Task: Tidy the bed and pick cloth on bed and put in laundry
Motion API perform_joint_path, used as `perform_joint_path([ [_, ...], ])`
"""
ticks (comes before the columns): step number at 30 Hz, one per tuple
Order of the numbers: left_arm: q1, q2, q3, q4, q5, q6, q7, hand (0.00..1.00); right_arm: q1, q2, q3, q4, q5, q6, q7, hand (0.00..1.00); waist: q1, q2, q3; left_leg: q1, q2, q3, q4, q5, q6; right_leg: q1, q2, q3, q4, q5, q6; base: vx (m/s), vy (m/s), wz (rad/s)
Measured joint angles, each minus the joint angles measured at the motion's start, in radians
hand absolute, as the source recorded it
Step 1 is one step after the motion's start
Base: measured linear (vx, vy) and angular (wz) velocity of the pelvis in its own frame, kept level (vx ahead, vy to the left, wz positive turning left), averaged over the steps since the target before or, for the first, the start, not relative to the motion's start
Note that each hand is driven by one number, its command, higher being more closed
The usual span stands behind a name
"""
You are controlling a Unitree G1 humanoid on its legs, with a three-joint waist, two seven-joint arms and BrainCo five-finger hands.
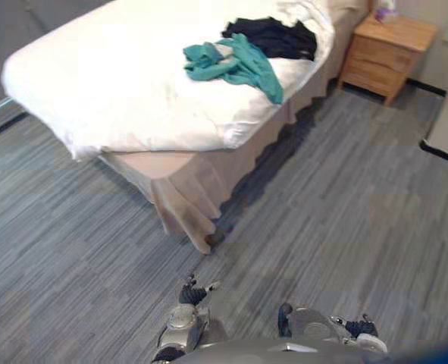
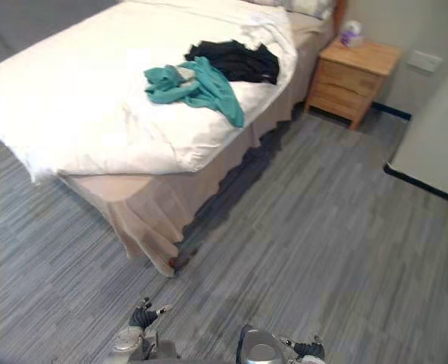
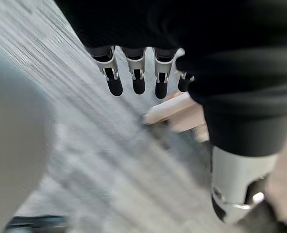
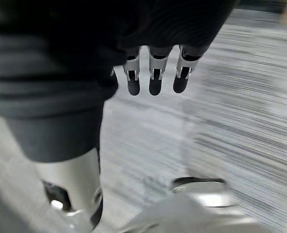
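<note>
Currently my left hand (image 3: pixel 139 80) and right hand (image 4: pixel 154 80) hang empty, fingers straight. The teal cloth (image 1: pixel 239 62) and black cloth (image 1: pixel 273 36) lie on the bed (image 1: pixel 186 189), well ahead of both hands. Risks as I judge them: reaching from here falls short, and a deep grasp gathers the duvet (image 1: pixel 117 91) too.

Bed (image 1: pixel 125 83): white duvet (image 1: pixel 95 53) on top, beige skirt (image 1: pixel 182 193) below.
Teal cloth (image 1: pixel 239 64): crumpled on the duvet near the bed's right edge, one end draping over the side.
Black cloth (image 1: pixel 273 36): on the duvet just beyond the teal cloth, against it.
Floor (image 1: pixel 345 212): grey striped carpet carrying the bed and a nightstand (image 1: pixel 386 53).
Nightstand: wooden, small purple item (image 1: pixel 386 11) on top.
</note>
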Motion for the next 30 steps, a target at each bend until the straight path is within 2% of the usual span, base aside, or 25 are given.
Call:
perform_joint_path([
  [2, -0.003, 0.0, -0.006, -0.017, -0.027, -0.002, 0.001, 0.0, -0.001, -0.004, 0.017, 0.002, -0.018, 0.002, 0.002, 0.0, 0.016, -0.011, 0.001, -0.048, 0.013, 0.109, -0.04, -0.025, 0.019, 0.072, -0.023, -0.028, -0.051, 0.004, 0.007, 0.01, 0.101, 0.32],
  [3, -0.007, 0.0, -0.011, -0.018, -0.034, -0.012, 0.001, 0.0, -0.01, -0.004, 0.017, 0.004, -0.02, 0.002, 0.002, 0.0, 0.022, -0.017, 0.005, -0.075, -0.005, 0.172, -0.141, -0.048, 0.018, 0.097, -0.043, -0.04, -0.065, 0.008, 0.014, -0.01, 0.15, 0.36],
  [4, -0.014, 0.009, -0.023, -0.018, -0.037, -0.017, 0.002, 0.0, -0.034, -0.006, 0.017, 0.024, -0.032, 0.003, 0.002, 0.0, 0.022, -0.023, 0.009, -0.083, -0.055, 0.218, -0.317, -0.048, 0.032, 0.114, -0.067, -0.06, -0.065, 0.008, 0.026, 0.07, 0.149, 0.36],
  [5, -0.015, 0.011, -0.027, -0.014, -0.038, -0.016, 0.002, 0.0, -0.041, -0.007, 0.016, 0.03, -0.043, 0.004, 0.004, 0.0, 0.022, -0.023, 0.009, -0.08, -0.084, 0.238, -0.429, -0.018, 0.056, 0.123, -0.074, -0.071, -0.065, 0.008, 0.035, 0.24, 0.175, 0.51],
  [6, -0.003, 0.01, -0.041, -0.013, -0.047, -0.017, 0.003, 0.0, -0.04, -0.019, 0.017, 0.029, -0.057, 0.003, 0.008, 0.0, 0.018, -0.006, -0.001, -0.073, -0.129, 0.266, -0.641, 0.122, 0.116, 0.138, -0.065, -0.082, -0.059, -0.005, 0.072, 0.36, 0.195, 0.76],
  [7, -0.006, 0.03, -0.06, -0.005, -0.057, -0.017, 0.002, 0.0, -0.043, -0.017, 0.019, 0.049, -0.058, 0.006, 0.011, 0.0, 0.02, -0.022, -0.004, -0.039, -0.162, 0.302, -0.704, 0.089, 0.176, 0.151, -0.08, -0.094, -0.051, -0.03, 0.103, 0.36, 0.21, 0.86],
  [8, -0.009, 0.04, -0.065, 0.0, -0.058, -0.016, 0.002, 0.0, -0.055, -0.009, 0.021, 0.058, -0.059, 0.007, 0.013, 0.0, 0.018, -0.039, -0.006, -0.033, -0.185, 0.293, -0.737, 0.098, 0.181, 0.147, -0.092, -0.094, -0.045, -0.031, 0.103, 0.35, 0.201, 0.86],
  [9, -0.009, 0.068, -0.065, 0.015, -0.063, -0.017, 0.002, 0.0, -0.075, 0.006, 0.024, 0.061, -0.074, 0.008, 0.016, 0.0, 0.023, -0.067, -0.006, -0.008, -0.23, 0.279, -0.815, 0.123, 0.183, 0.141, -0.111, -0.091, -0.036, -0.025, 0.108, 0.33, 0.15, 0.72],
  [10, -0.008, 0.083, -0.065, 0.027, -0.064, -0.014, 0.001, 0.0, -0.085, 0.017, 0.027, 0.061, -0.087, 0.007, 0.019, 0.0, 0.032, -0.083, -0.005, 0.034, -0.268, 0.257, -0.885, 0.145, 0.186, 0.165, -0.126, -0.095, -0.032, -0.012, 0.116, 0.33, 0.116, 0.65],
  [11, -0.003, 0.093, -0.066, 0.038, -0.064, -0.012, 0.001, 0.0, -0.086, 0.021, 0.027, 0.06, -0.091, 0.006, 0.021, 0.0, 0.033, -0.089, -0.004, 0.063, -0.283, 0.245, -0.917, 0.153, 0.186, 0.181, -0.132, -0.095, -0.025, -0.005, 0.126, 0.31, 0.055, 0.69],
  [13, 0.018, 0.109, -0.065, 0.063, -0.072, -0.01, 0.002, 0.0, -0.084, 0.039, 0.025, 0.06, -0.094, 0.002, 0.021, 0.0, 0.034, -0.087, -0.009, 0.152, -0.32, 0.176, -1.013, 0.183, 0.183, 0.227, -0.137, -0.121, 0.034, 0.03, 0.14, 0.27, 0.037, 0.86],
  [16, 0.022, 0.109, -0.066, 0.067, -0.072, -0.01, 0.001, 0.0, -0.085, 0.043, 0.018, 0.061, -0.094, 0.003, 0.021, 0.0, 0.036, -0.089, -0.019, 0.183, -0.342, 0.117, -1.056, 0.186, 0.181, 0.221, -0.142, -0.15, 0.123, 0.059, 0.155, 0.2, 0.052, 0.78],
  [17, 0.025, 0.11, -0.066, 0.073, -0.072, -0.009, -0.001, 0.0, -0.089, 0.047, 0.018, 0.063, -0.094, 0.003, 0.021, 0.0, 0.035, -0.096, -0.023, 0.185, -0.35, 0.086, -1.061, 0.186, 0.181, 0.195, -0.154, -0.154, 0.195, 0.071, 0.161, 0.21, -0.013, 0.89],
  [19, 0.024, 0.113, -0.067, 0.08, -0.072, -0.009, -0.001, 0.0, -0.104, 0.048, 0.012, 0.067, -0.094, 0.002, 0.023, 0.0, 0.026, -0.093, -0.024, 0.194, -0.341, 0.025, -1.065, 0.185, 0.183, 0.123, -0.168, -0.138, 0.375, 0.125, 0.118, 0.2, -0.052, 0.88],
  [20, 0.02, 0.11, -0.067, 0.084, -0.072, -0.007, 0.0, 0.0, -0.11, 0.043, 0.017, 0.067, -0.095, 0.001, 0.023, 0.0, 0.016, -0.093, -0.022, 0.201, -0.326, -0.009, -1.072, 0.184, 0.183, 0.058, -0.16, -0.087, 0.468, -0.006, 0.095, 0.15, -0.052, 0.74],
  [21, 0.016, 0.111, -0.067, 0.092, -0.072, -0.002, -0.001, 0.0, -0.115, 0.047, 0.027, 0.06, -0.092, -0.005, 0.023, 0.0, 0.017, -0.089, -0.021, 0.205, -0.31, -0.025, -1.071, 0.185, 0.183, 0.007, -0.135, -0.025, 0.478, -0.101, 0.102, 0.12, -0.049, 0.65],
  [23, 0.013, 0.114, -0.067, 0.1, -0.072, 0.0, -0.001, 0.0, -0.117, 0.05, 0.032, 0.055, -0.09, -0.01, 0.025, 0.0, 0.016, -0.085, -0.019, 0.214, -0.299, -0.042, -1.064, 0.184, 0.181, -0.036, -0.125, 0.03, 0.403, -0.135, 0.111, 0.06, -0.063, 0.44],
  [24, 0.016, 0.115, -0.066, 0.101, -0.072, 0.0, -0.001, 0.0, -0.116, 0.053, 0.034, 0.058, -0.085, -0.01, 0.025, 0.0, 0.017, -0.094, -0.024, 0.231, -0.302, -0.046, -1.064, 0.17, 0.159, -0.044, -0.136, 0.05, 0.24, -0.109, 0.123, 0.05, -0.098, 0.36],
  [25, 0.018, 0.119, -0.065, 0.101, -0.072, 0.0, -0.001, 0.0, -0.115, 0.057, 0.038, 0.061, -0.085, -0.009, 0.025, 0.0, 0.02, -0.106, -0.027, 0.233, -0.31, -0.044, -1.065, 0.161, 0.146, -0.05, -0.148, 0.055, 0.171, -0.056, 0.125, 0.05, -0.149, 0.32],
  [26, 0.015, 0.128, -0.063, 0.102, -0.072, 0.0, -0.001, 0.0, -0.117, 0.064, 0.039, 0.069, -0.082, -0.009, 0.028, 0.0, 0.021, -0.133, -0.033, 0.239, -0.322, -0.048, -1.071, 0.156, 0.132, -0.051, -0.165, 0.067, 0.14, -0.066, 0.141, 0.03, -0.212, 0.05],
  [27, 0.015, 0.123, -0.064, 0.104, -0.071, 0.002, -0.001, 0.0, -0.116, 0.067, 0.037, 0.08, -0.082, -0.009, 0.03, 0.0, 0.025, -0.115, -0.046, 0.24, -0.304, -0.043, -1.095, 0.169, 0.113, -0.041, -0.145, 0.074, 0.084, -0.07, 0.135, 0.01, -0.235, -0.06],
  [30, 0.015, 0.105, -0.063, 0.123, -0.071, 0.004, -0.001, 0.0, -0.117, 0.055, 0.031, 0.079, -0.066, -0.009, 0.031, 0.0, 0.017, -0.083, -0.05, 0.236, -0.27, -0.03, -1.096, 0.17, 0.096, -0.024, -0.104, 0.075, 0.023, -0.048, 0.117, 0.0, -0.159, -0.18],
])
